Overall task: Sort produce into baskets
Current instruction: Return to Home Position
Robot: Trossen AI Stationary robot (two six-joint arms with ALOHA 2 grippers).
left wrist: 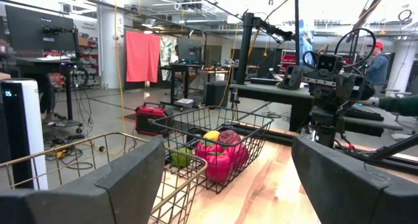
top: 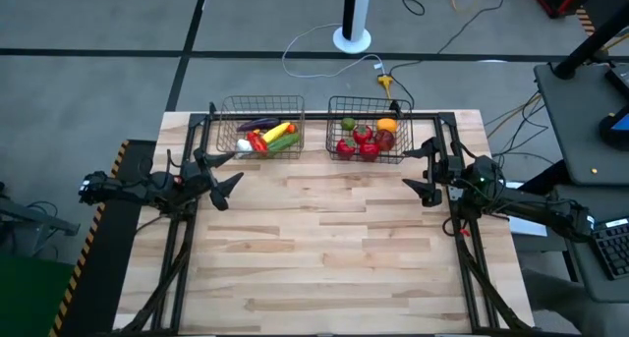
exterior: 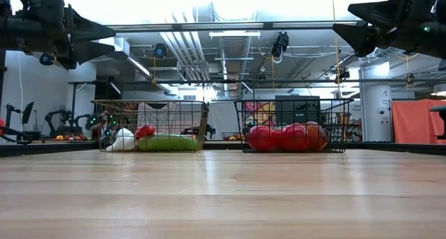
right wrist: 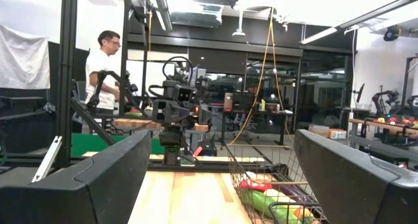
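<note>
Two wire baskets stand side by side at the table's far edge. The copper basket (top: 260, 126) on the left holds long produce: a green cucumber (exterior: 167, 143), yellow corn, a purple eggplant and white garlic. The darker basket (top: 369, 129) on the right holds red tomatoes (exterior: 282, 138), an orange and a green piece. My left gripper (top: 224, 175) hangs open above the table's left edge. My right gripper (top: 421, 170) hangs open above the right edge. Both are raised and hold nothing.
Bare wooden tabletop (top: 324, 249) stretches from the baskets to the near edge. Black frame rails (top: 177, 249) run along both sides. Beyond the table a white stand (top: 352, 28) and cables lie on the floor; a person (right wrist: 104, 61) stands in the room.
</note>
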